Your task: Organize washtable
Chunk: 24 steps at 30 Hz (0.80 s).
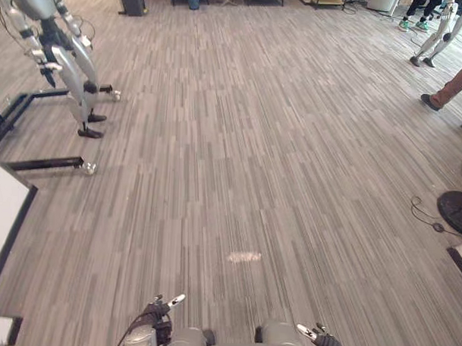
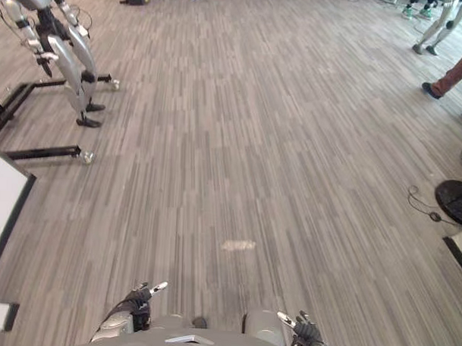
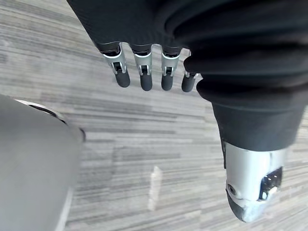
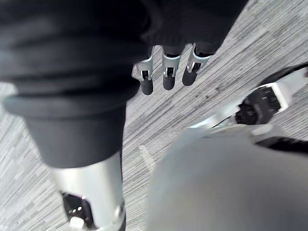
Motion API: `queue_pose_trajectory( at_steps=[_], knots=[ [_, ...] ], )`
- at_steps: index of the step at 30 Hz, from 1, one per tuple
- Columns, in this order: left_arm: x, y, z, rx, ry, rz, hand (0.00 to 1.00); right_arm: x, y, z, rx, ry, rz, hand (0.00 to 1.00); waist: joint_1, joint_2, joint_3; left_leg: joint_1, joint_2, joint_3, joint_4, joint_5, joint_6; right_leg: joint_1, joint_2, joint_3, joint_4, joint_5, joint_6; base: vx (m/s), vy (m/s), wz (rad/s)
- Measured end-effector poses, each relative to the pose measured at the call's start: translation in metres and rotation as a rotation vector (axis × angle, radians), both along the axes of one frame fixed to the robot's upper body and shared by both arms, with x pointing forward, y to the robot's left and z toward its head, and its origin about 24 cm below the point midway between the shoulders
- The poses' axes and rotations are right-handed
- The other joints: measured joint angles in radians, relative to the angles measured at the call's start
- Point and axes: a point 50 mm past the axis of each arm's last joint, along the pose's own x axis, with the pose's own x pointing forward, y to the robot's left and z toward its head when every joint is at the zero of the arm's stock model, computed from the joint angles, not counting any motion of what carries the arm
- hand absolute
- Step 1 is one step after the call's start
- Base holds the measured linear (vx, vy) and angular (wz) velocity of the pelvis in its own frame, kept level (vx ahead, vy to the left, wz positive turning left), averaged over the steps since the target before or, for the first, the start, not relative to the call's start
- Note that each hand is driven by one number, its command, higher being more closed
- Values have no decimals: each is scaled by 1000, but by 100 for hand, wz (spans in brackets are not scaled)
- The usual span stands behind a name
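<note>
I am looking down at a grey striped carpet floor [image 1: 247, 158]. My left hand [image 1: 156, 315] hangs low at the bottom edge of the eye views. In the left wrist view its fingers [image 3: 143, 79] are straight and its thumb [image 3: 250, 187] stands apart, with bare floor past them. My right hand [image 1: 321, 341] hangs low on the other side. Its fingers [image 4: 164, 77] are also relaxed and straight in the right wrist view and hold nothing.
Another humanoid robot [image 1: 64, 53] hangs on a black wheeled stand [image 1: 45, 163] at the far left. A white panel [image 1: 2, 210] lies at the left edge. A person's legs [image 1: 450, 89] and a black round base [image 1: 457, 211] are at the right.
</note>
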Motion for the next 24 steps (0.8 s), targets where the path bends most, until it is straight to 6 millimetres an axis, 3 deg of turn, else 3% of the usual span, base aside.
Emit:
queue_pose_trajectory(
  at_steps=[1, 2, 3, 4, 5, 6, 7, 8, 9, 10, 12, 14, 17, 18, 19, 22, 24],
  knots=[
    [13, -10, 3, -20, -37, -7, 0, -6, -5, 0, -5, 8, -49, 0, -2, 25, 8, 63, 19, -28, -28, -14, 0, -41, 21, -25, -222, -21, 4, -240, 32, 48],
    [18, -13, 5, -24, -52, -12, 0, -10, -6, -1, -3, 16, -65, 0, -10, 25, 8, 86, 23, -39, -36, -18, -4, -40, 22, -29, -344, -19, 8, -347, 5, 88],
    [23, -18, 7, -29, -78, -17, 0, -16, -6, -2, 1, 30, -81, 0, -26, 25, 6, 113, 27, -65, -38, -50, -15, -25, 21, -25, -591, 6, 25, -257, -30, 82],
    [26, -18, 9, -29, -96, -14, 0, -23, -6, -3, 3, 47, -90, 0, -28, 20, 2, 130, 29, -80, -37, -79, -29, -16, 23, -15, -698, 33, 26, -190, -154, 104],
    [28, -21, 11, -33, -116, -15, 0, -37, -3, -6, 17, 96, -111, 0, -28, 2, -15, 162, 31, -112, -28, -147, -75, -7, 22, -5, -784, 140, 21, 126, -292, 92],
    [23, -28, 9, -52, -104, -11, 0, -45, -2, -9, 26, 135, -118, 0, -20, 7, -25, 179, 50, -142, 28, -179, -104, -7, 38, -23, -703, 129, -33, 274, -332, 72],
    [22, -30, 8, -57, -100, -11, 0, -46, -3, -9, 24, 138, -121, 0, -20, 14, -30, 161, 61, -141, 93, -179, -104, 3, 38, -29, -689, 108, -42, 434, -340, 55],
    [9, -34, 3, -75, -62, 4, 0, -39, -4, -7, 16, 114, -121, 0, -24, 47, -46, 44, 109, -135, 358, -151, -151, 40, 52, -74, -694, 75, -66, 344, -252, 30],
    [5, -36, 1, -83, -52, 16, 0, -38, -7, -6, 8, 107, -122, 0, -22, 63, -46, 3, 128, -137, 460, -114, -179, 61, 64, -84, -697, 62, -75, 394, -292, 34],
    [2, -36, 1, -91, -53, 43, 0, -35, -9, -6, 2, 102, -117, 0, -8, 79, -43, -66, 167, -142, 629, -24, -211, 112, 84, -103, -706, 38, -102, 302, -204, 11],
    [-3, -32, 0, -87, -49, 55, 0, -26, -10, -5, -6, 87, -78, 0, -2, 88, -45, -134, 201, -126, 785, -24, -208, 199, 93, -124, -746, 13, -117, 311, -214, 18],
    [-2, -31, 1, -88, -60, 59, 0, -17, -10, -4, -8, 63, -69, 0, 7, 81, -45, -174, 220, -68, 736, -52, -166, 275, 86, -132, -817, 14, -111, 235, -150, 19],
    [-2, -30, 1, -103, -68, 100, 0, 1, -9, -1, -9, 14, -72, 0, 11, 80, -46, -156, 205, -22, 297, -75, -167, 315, 74, -132, -860, 5, -94, 167, -44, -1],
    [-3, -30, 1, -105, -65, 103, 0, 2, -8, -1, -9, 7, -73, 0, 10, 84, -49, -144, 198, -28, 157, -27, -154, 313, 77, -133, -858, -4, -88, 13, 62, -2],
    [-3, -30, 0, -114, -61, 116, 0, 2, -7, -1, -9, 14, -71, 0, 11, 90, -49, -132, 195, -27, 61, 44, -177, 299, 79, -125, -819, -38, -77, 43, 78, -3],
    [-8, -22, -2, -101, -37, 130, 0, -1, 2, -4, 6, 28, -66, 0, 6, 48, -68, -97, 142, 0, -9, 50, -168, 302, 29, -102, -819, -53, -54, 210, 90, -8],
    [-7, -20, -2, -97, -35, 125, 0, -1, 4, -4, 10, 30, -64, 0, 5, 44, -71, -84, 123, 13, -38, 56, -159, 307, 13, -90, -836, -49, -44, 142, 70, -11]
  ],
)
